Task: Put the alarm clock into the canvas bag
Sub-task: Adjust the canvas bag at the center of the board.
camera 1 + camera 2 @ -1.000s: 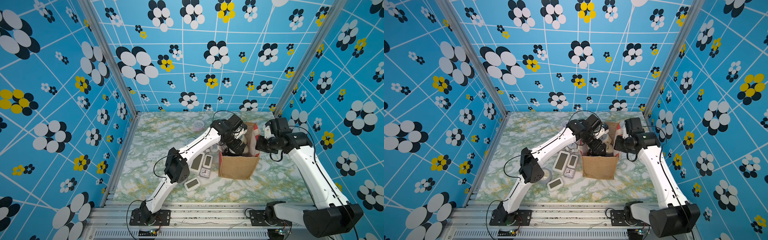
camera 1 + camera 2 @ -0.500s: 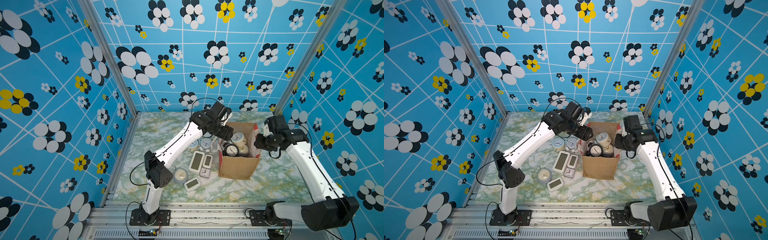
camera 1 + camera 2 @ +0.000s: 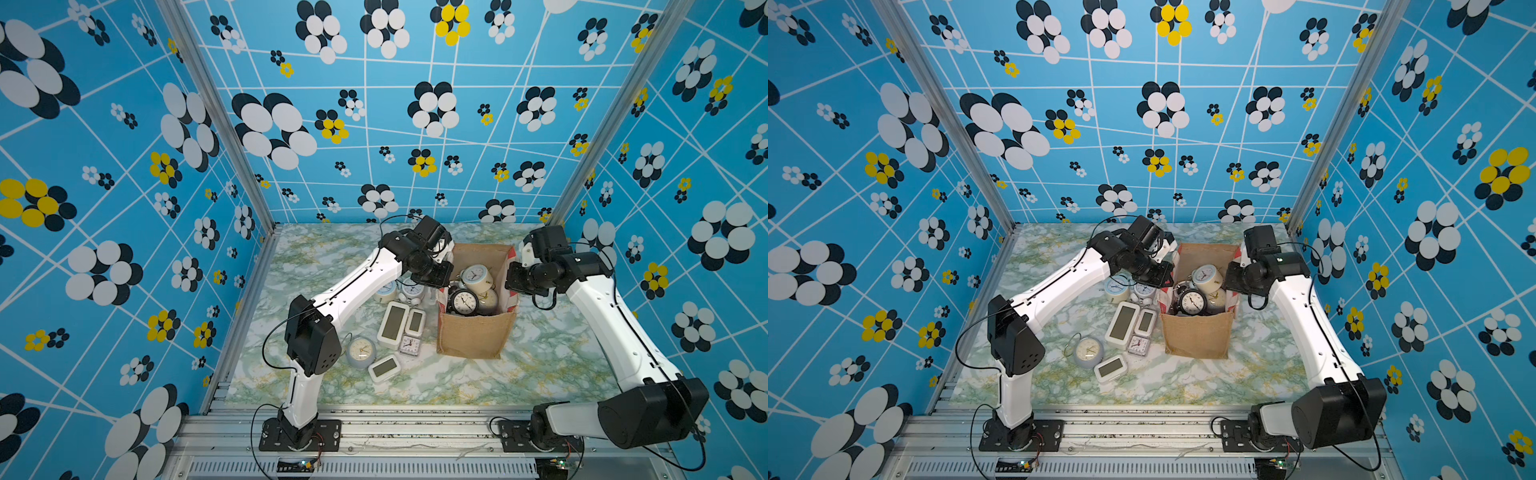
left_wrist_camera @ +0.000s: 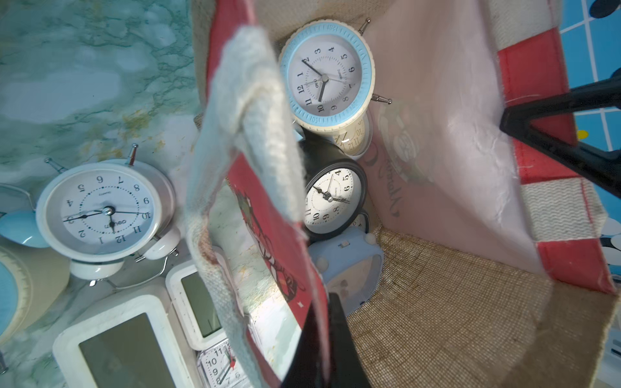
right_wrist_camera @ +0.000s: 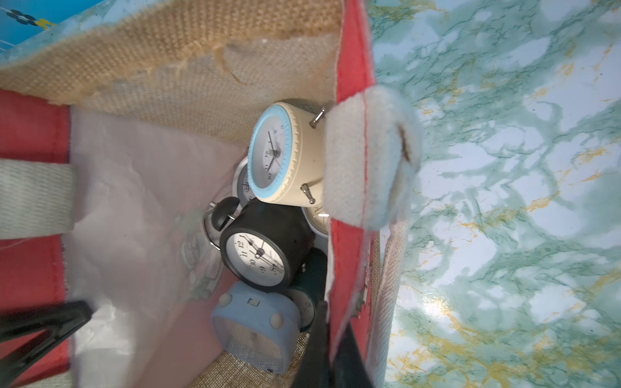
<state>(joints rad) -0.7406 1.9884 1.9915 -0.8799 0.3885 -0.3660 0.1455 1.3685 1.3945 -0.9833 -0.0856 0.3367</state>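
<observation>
The canvas bag (image 3: pixel 473 336) stands open right of the table's middle, tan burlap with red side panels. Inside lie several alarm clocks: a cream one with a blue bezel (image 4: pixel 326 74), a black one (image 4: pixel 331 198) and a pale blue one (image 5: pixel 255 332). My left gripper (image 4: pixel 323 352) is shut on the rim of the bag's left red panel (image 4: pixel 268 215). My right gripper (image 5: pixel 331 352) is shut on the opposite red panel (image 5: pixel 349 262). In both top views the two grippers (image 3: pixel 442 278) (image 3: pixel 1231 282) flank the bag's mouth.
Left of the bag, several more clocks lie on the marble table (image 3: pixel 561 365): a white twin-bell clock (image 4: pixel 100 211), two white digital clocks (image 3: pixel 392 324) (image 3: pixel 415 322), a small square one (image 3: pixel 409 345), a round grey one (image 3: pixel 360 351), a small digital one (image 3: pixel 384 368).
My left gripper came up out of the bag's mouth, swung left and shut on the left side panel. The right gripper loosened briefly and shut again on its panel.
</observation>
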